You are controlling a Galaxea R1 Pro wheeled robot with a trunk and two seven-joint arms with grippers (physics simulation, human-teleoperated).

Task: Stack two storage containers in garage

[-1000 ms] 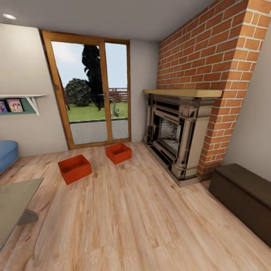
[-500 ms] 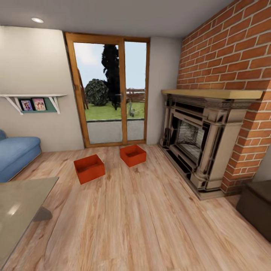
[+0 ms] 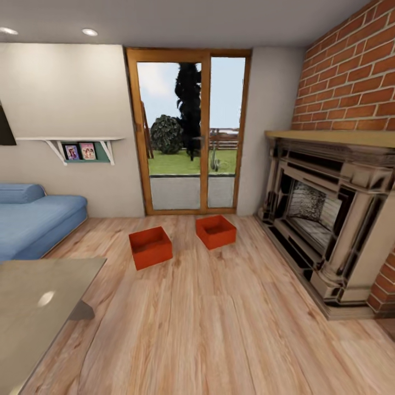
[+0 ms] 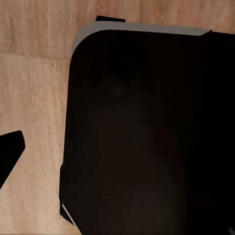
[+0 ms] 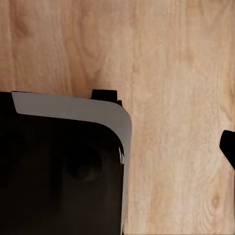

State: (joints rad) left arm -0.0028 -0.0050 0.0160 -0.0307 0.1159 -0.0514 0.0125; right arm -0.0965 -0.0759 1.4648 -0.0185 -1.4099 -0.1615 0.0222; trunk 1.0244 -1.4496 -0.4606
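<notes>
since both storage containers (image 3: 150, 247) (image 3: 215, 231) sit untouched on the wood floor (image 3: 219, 329) at twelve o'clock, approach comes first; finger state unclear.

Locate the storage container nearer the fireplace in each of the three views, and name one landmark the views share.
Head view: storage container lies on the floor, centre, before the glass doors.
Left wrist view: not in it.
Right wrist view: not in it.
Shared landmark: the light wood-plank floor.
</notes>
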